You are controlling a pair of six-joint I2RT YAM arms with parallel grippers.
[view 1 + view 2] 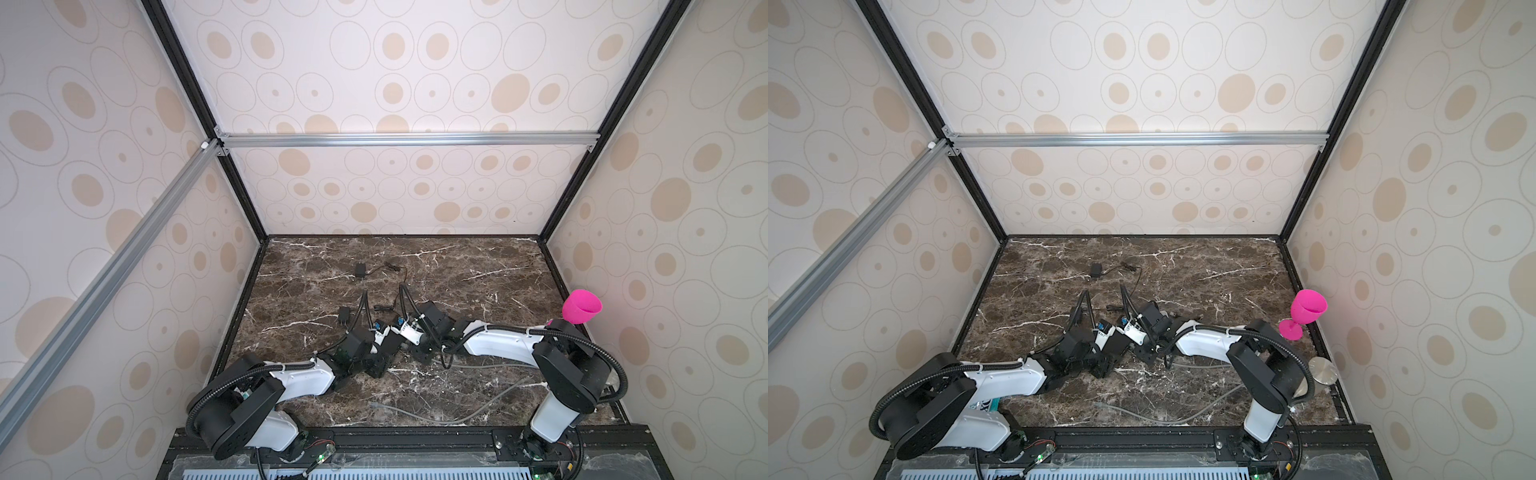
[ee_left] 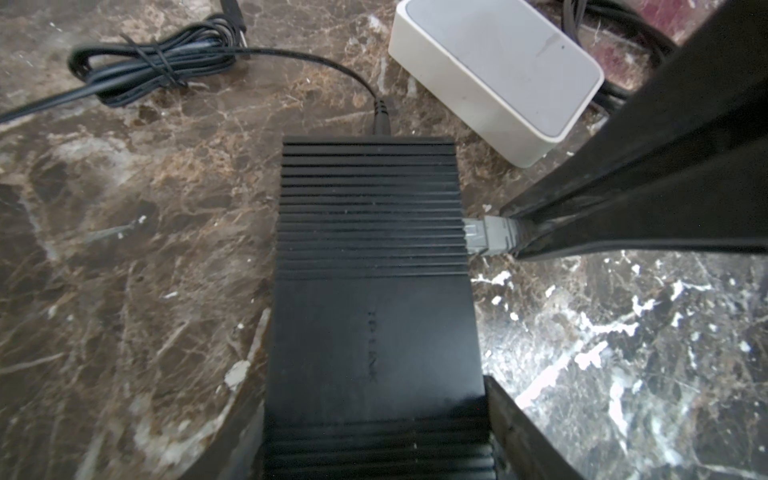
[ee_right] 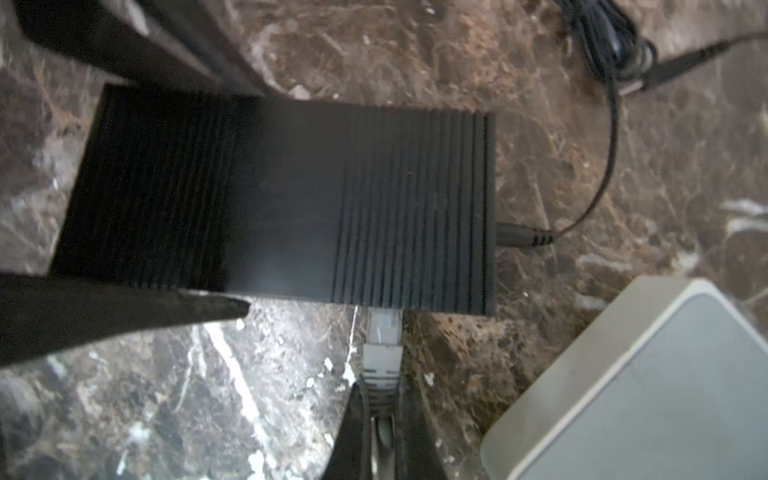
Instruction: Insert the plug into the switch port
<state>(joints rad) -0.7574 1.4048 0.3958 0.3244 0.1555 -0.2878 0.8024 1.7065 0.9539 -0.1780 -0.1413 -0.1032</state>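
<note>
On the marble table [image 1: 478, 266], near its middle, my left gripper [image 2: 374, 399] clamps the black switch [image 2: 370, 216], with one finger against each long side. A white box [image 2: 498, 75] lies just beside it. My right gripper [image 3: 382, 399] pinches the grey plug [image 3: 384, 332]. Its clear tip meets the switch's edge facing my right arm; how deep, I cannot tell.

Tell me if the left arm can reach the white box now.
Probably not freely: the left gripper clamps the black switch, and the right gripper sits close beside the white box.
</note>
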